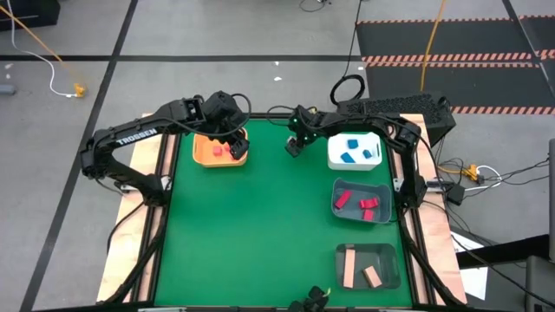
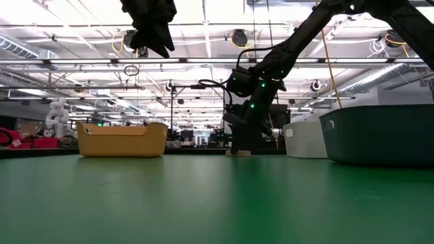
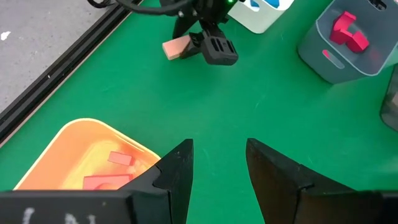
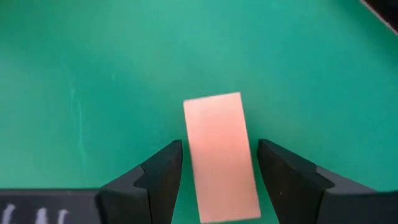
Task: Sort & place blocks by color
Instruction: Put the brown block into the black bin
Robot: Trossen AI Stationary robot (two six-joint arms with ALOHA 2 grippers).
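A pale tan bar block (image 4: 214, 124) lies flat on the green mat near the table's far edge; it also shows in the left wrist view (image 3: 176, 48). My right gripper (image 4: 217, 149) is open, low over the mat (image 1: 295, 146). Its fingers stand on either side of the block's near end, and a small gap shows on each side. My left gripper (image 3: 217, 149) is open and empty, high above the orange tray (image 1: 201, 156). That tray holds red blocks (image 3: 111, 179).
At the right, a white tray (image 1: 334, 158) holds blue blocks (image 1: 351, 152). A grey tray (image 1: 340, 206) holds red blocks (image 1: 355, 202). Nearer the front, another grey tray (image 1: 392, 260) holds tan blocks (image 1: 360, 267). Bare green mat fills the middle and left.
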